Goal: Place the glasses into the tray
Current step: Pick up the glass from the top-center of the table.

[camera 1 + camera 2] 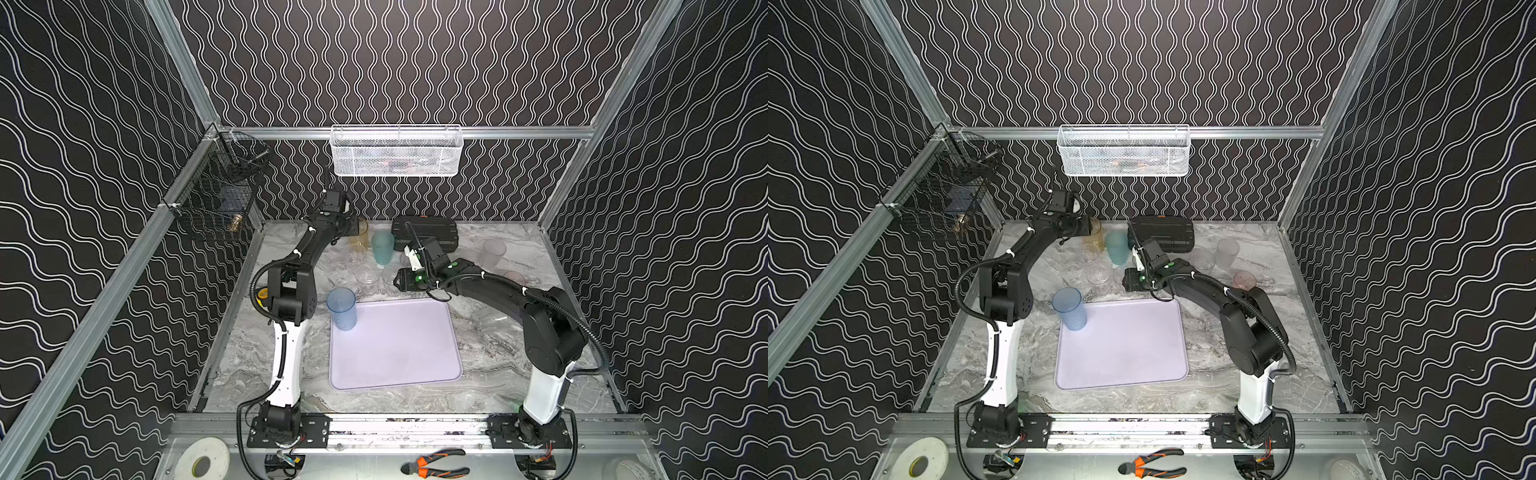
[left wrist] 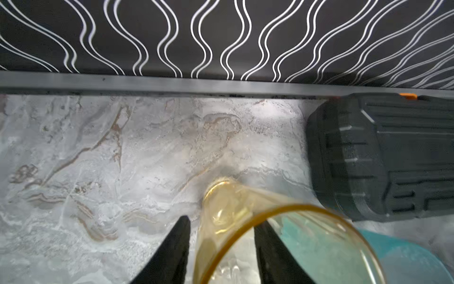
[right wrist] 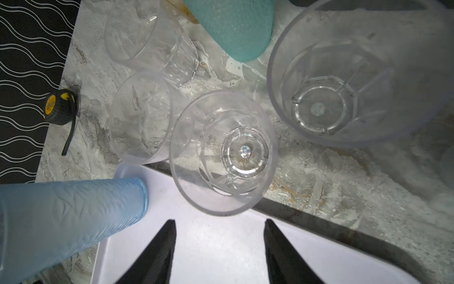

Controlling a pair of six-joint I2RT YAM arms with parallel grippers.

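Note:
The pale lilac tray (image 1: 395, 353) lies mid-table, and a blue glass (image 1: 341, 309) stands upright on its far left corner. At the back stand an amber glass (image 2: 245, 209), a teal glass (image 1: 382, 247) and several small clear glasses (image 1: 368, 276). A frosted glass (image 1: 494, 251) and a pink glass (image 1: 1244, 280) stand to the right. My left gripper (image 2: 222, 223) is open astride the amber glass's wall, one finger outside and one inside the rim. My right gripper (image 3: 219, 222) hangs open and empty over the tray's far edge (image 3: 221, 246), just short of a clear glass (image 3: 223, 152).
A black ribbed case (image 1: 424, 237) lies at the back wall beside the teal glass. A white mesh basket (image 1: 395, 151) hangs on the back rail and a black wire basket (image 1: 220, 199) on the left rail. A tape measure (image 3: 59, 108) sits by the left arm.

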